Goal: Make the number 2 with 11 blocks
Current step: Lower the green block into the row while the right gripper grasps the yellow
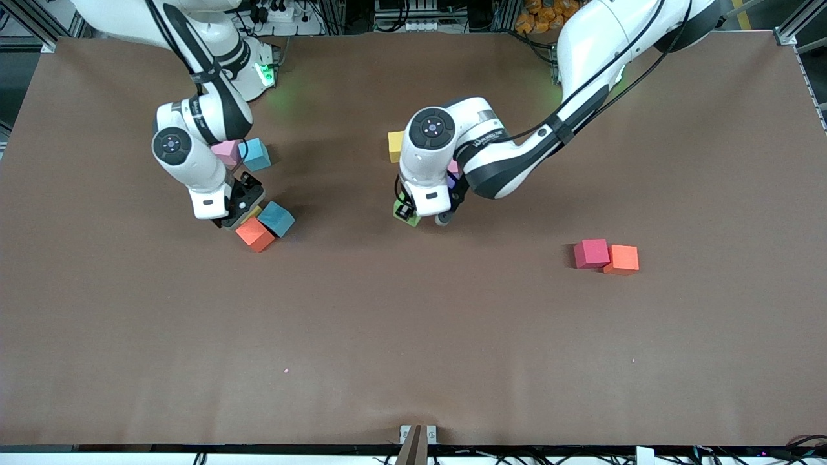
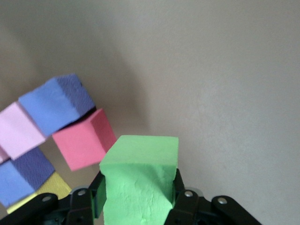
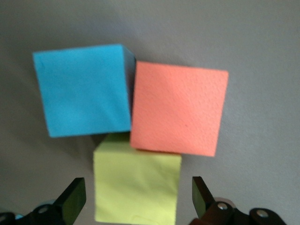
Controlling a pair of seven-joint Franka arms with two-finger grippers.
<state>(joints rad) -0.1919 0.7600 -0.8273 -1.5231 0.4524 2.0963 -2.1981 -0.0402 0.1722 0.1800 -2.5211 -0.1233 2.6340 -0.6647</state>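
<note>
**Front view: left claw carries green cube, right claw wide over yellow**

Front view, mid-worktop [image 1: 413,349]: left claw [image 1: 413,216] clamped on the green cube [image 1: 407,218]. Left wrist view confirms it: green cube [image 2: 139,180] pinched between both fingers [image 2: 183,199], its lower part squeezed in. Just past it in that view sits a cluster: a red cube [image 2: 84,143], two purple cubes [image 2: 54,103] [image 2: 21,176], a pink cube [image 2: 16,129] and a sliver of yellow [image 2: 51,187], packed close, some touching. From the front most of this cluster hides under the left arm; only a yellow cube [image 1: 395,146] and bits of pink and purple show at the wrist.

Right claw [image 1: 242,210], toward the right arm's end: fingers spread wide, nothing held. Right wrist view shows a yellow cube [image 3: 137,185] between the open fingers [image 3: 72,199], not gripped. An orange cube [image 3: 178,110] and a light-blue cube [image 3: 82,89] touch it and sit side by side. Front view: orange [image 1: 255,234] and light-blue [image 1: 276,218] just beside the claw. Farther from the camera, a pink cube [image 1: 226,153] and a second light-blue cube [image 1: 256,154] sit together.

Toward the left arm's end, well apart from the rest: a red cube [image 1: 591,253] touching an orange cube [image 1: 622,259].

No digit shape readable yet.
</note>
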